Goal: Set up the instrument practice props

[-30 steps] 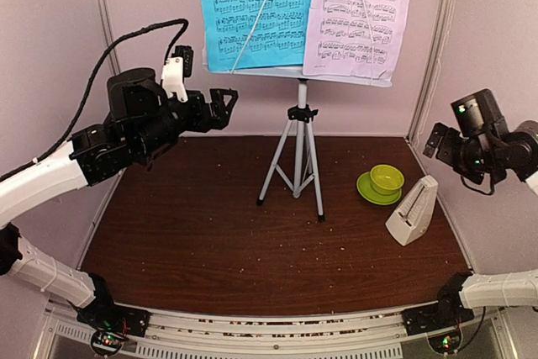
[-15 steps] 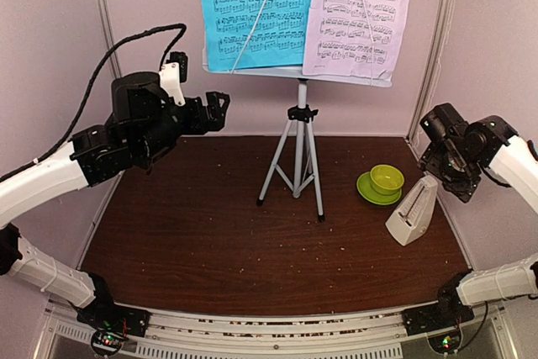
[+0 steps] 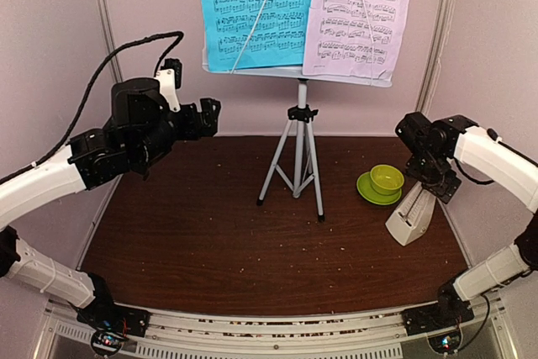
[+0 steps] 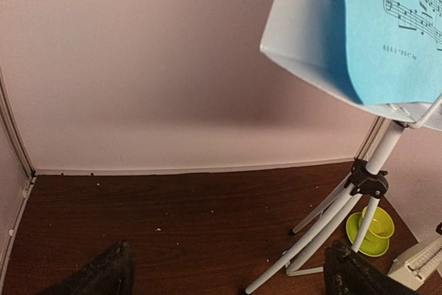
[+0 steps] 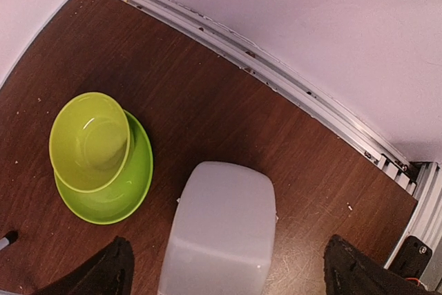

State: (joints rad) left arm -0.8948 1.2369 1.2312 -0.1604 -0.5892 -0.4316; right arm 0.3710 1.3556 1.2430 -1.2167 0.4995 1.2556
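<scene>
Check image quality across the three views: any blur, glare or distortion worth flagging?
Top external: even light, sharp; staves on the cyan sheet read clearly. Left wrist: wide-angle stretch, the music-stand desk looms large and soft near the lens. Right wrist: the metronome close up, pale, washed out, featureless; small highlight inside the lime cup.

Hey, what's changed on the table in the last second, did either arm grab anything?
The right gripper swung in from the right edge and now hangs open over the metronome, not gripping it. The left gripper, open and empty, drew back slightly to the left, away from the music stand. The stand, cyan sheet, lilac sheet, metronome, cup and saucer have not moved.
</scene>
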